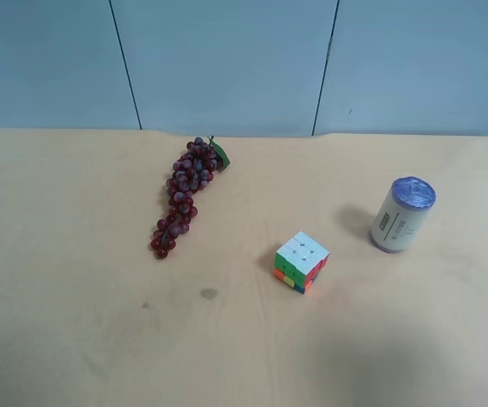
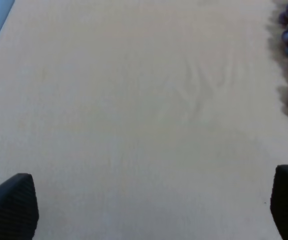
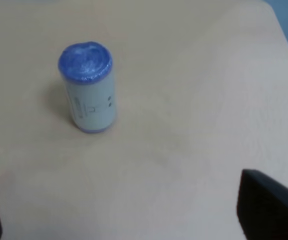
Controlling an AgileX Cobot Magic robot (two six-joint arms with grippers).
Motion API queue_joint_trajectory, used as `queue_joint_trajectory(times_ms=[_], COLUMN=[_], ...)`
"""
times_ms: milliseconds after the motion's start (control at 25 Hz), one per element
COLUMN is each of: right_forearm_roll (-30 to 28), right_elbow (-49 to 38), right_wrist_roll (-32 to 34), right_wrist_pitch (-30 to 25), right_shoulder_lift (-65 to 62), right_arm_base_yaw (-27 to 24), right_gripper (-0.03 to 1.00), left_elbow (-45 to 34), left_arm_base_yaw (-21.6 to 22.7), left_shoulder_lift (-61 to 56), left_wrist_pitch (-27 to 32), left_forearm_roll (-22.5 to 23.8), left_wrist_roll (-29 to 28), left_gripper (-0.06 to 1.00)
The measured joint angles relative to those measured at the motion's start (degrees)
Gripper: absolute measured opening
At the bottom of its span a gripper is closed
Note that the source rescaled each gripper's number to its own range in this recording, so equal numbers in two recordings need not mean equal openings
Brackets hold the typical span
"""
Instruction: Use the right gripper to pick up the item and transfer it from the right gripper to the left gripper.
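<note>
From the high camera, the can (image 1: 402,215) stands upright on the tan table (image 1: 74,297) toward the view's right. The multicoloured cube (image 1: 301,261) sits near it but apart, and the purple grapes (image 1: 184,197) lie further to the view's left.

In the right wrist view, the right gripper (image 3: 121,200) has its jaws spread wide with only bare table between them. The can stands ahead of it, untouched, blue top up.

In the left wrist view, the left gripper (image 2: 151,200) is spread just as wide and holds nothing, with the grapes at the frame's edge.
</note>
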State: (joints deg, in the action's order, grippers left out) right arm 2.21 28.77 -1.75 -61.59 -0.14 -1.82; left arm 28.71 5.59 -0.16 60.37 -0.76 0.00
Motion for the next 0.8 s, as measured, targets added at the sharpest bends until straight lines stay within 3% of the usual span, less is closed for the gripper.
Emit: queue_joint_trajectory(times_ms=[800], right_forearm_roll=[0.0], right_elbow=[0.0], right_wrist_roll=[0.0], right_wrist_pitch=[0.0], right_shoulder_lift=[0.0], right_arm_base_yaw=[0.0], right_gripper=[0.76], left_elbow=[0.0], left_arm_base_yaw=[0.0], left_shoulder_lift=[0.0], left_wrist_pitch=[0.0], left_forearm_roll=[0.0], left_wrist_roll=[0.0], left_gripper=[0.82])
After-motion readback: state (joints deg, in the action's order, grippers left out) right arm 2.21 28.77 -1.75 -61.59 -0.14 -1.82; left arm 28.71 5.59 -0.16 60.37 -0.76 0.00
